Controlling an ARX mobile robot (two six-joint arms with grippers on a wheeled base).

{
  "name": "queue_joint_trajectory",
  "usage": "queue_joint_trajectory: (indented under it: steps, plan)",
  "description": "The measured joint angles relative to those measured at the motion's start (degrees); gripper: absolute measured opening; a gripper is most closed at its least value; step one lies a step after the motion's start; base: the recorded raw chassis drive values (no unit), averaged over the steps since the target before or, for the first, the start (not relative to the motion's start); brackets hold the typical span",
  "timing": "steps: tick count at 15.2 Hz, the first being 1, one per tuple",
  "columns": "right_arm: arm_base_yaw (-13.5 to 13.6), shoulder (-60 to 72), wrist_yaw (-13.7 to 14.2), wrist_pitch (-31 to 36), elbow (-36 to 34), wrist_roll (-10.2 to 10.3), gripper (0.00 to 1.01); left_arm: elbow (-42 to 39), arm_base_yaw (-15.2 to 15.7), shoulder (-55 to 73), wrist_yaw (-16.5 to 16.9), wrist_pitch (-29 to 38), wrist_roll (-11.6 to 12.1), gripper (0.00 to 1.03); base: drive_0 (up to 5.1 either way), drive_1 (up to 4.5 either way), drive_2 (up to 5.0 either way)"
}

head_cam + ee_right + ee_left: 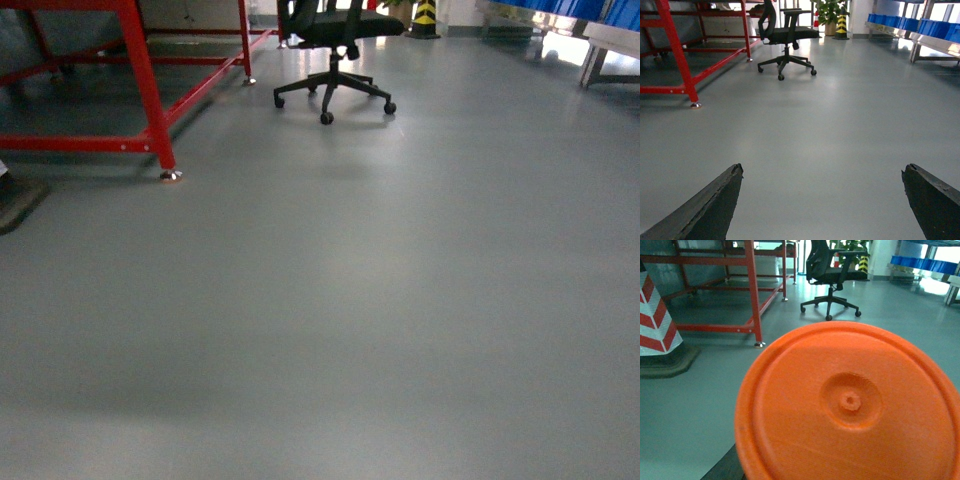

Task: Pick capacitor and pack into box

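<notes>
The capacitor fills the lower half of the left wrist view as a round orange end face with a small dimple at its centre, very close to the lens. A dark finger of my left gripper shows just under its left rim; the rest of that gripper is hidden behind it, shut on it. In the right wrist view my right gripper stands open, its two dark fingers wide apart over bare grey floor. The box is out of view. Neither gripper appears in the head view.
A red steel frame stands at the left back, a black office chair beyond the middle. A red-and-white striped post is near my left side. Blue bins line shelves on the right. Grey floor lies ahead.
</notes>
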Motion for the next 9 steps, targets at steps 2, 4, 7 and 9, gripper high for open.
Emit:
queue_joint_trajectory:
  steps: [2,4,7,9]
  plan:
    - [0.0,0.0,-0.02,0.13,0.0,0.0,0.98,0.0,0.0,0.0,-0.02,-0.02,0.0,0.44,-5.1,2.36,2.4]
    - [0.0,0.0,0.04,0.13,0.0,0.02,0.98,0.0,0.0,0.0,0.0,-0.04,0.02,0.44,-5.1,2.27,2.3]
    - [0.0,0.0,0.02,0.0,0.0,0.0,0.98,0.0,0.0,0.0,0.04,0.04,0.02,0.44,-5.1,2.31,2.3]
    - [0.0,0.0,0.02,-0.07,0.0,0.0,0.98,0.0,0.0,0.0,0.04,0.2,0.02,0.44,-5.0,2.37,2.4]
